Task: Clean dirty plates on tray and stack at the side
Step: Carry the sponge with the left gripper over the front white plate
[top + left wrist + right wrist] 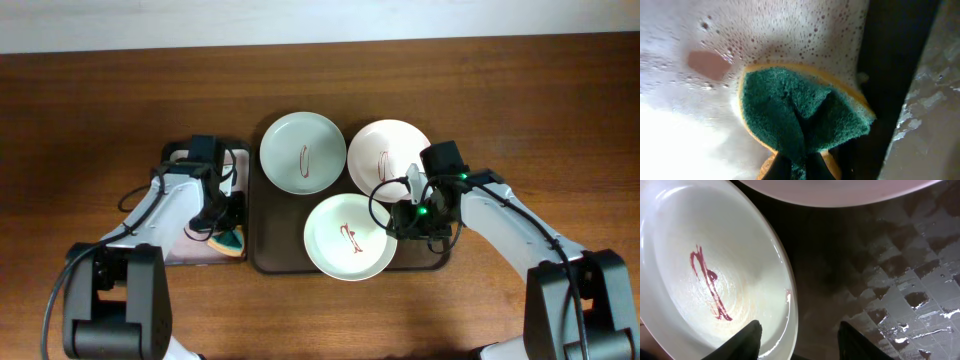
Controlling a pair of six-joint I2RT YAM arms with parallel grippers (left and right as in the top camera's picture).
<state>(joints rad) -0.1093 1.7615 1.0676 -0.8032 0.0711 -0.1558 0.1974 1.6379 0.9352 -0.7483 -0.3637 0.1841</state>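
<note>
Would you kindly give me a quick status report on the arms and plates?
Left gripper shut on sponge, over suds. Right gripper open, jaws astride front plate's rim. Three plates on tray, all sauce-marked. Nothing in the way.

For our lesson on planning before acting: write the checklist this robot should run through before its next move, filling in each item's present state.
1. Left gripper shut on sponge: ok.
2. Right gripper open astride rim of front plate: ok.
3. Back-left plate and back-right plate on tray: ok.
4. Sauce wiped off: not ok, all three plates streaked.
5. Right fingers touching that rim: cannot tell.
</note>
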